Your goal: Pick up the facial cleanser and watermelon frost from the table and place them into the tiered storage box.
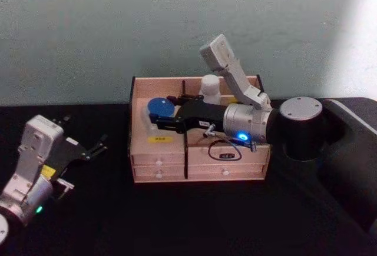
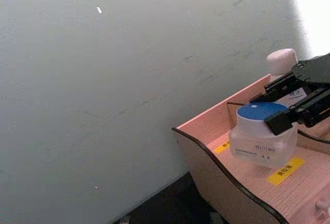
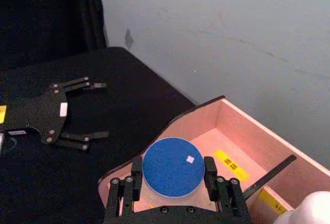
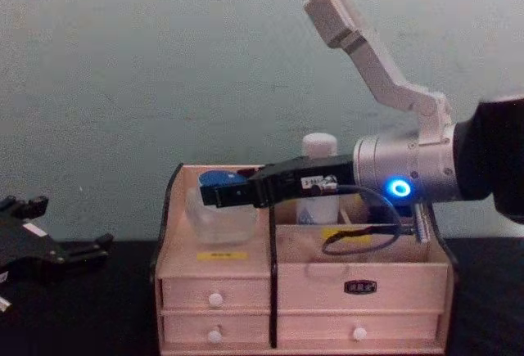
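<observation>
Blue-lidded jar (image 1: 160, 106) is being lowered into the box's (image 4: 360, 270) left compartment, with the right tool (image 3: 172, 163) pinching its lid. Off to the side, the left tool (image 1: 97, 148) is spread wide over the worktop (image 1: 177, 220).

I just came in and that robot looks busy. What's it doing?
The robot's right gripper is reaching into the light wooden tiered storage box. Its fingers are closed on the squat clear jar with the blue lid, the watermelon frost, in the left compartment. The tall white facial cleanser bottle already stands farther back in the box. The left gripper is open, off to the left over the black table.
</observation>
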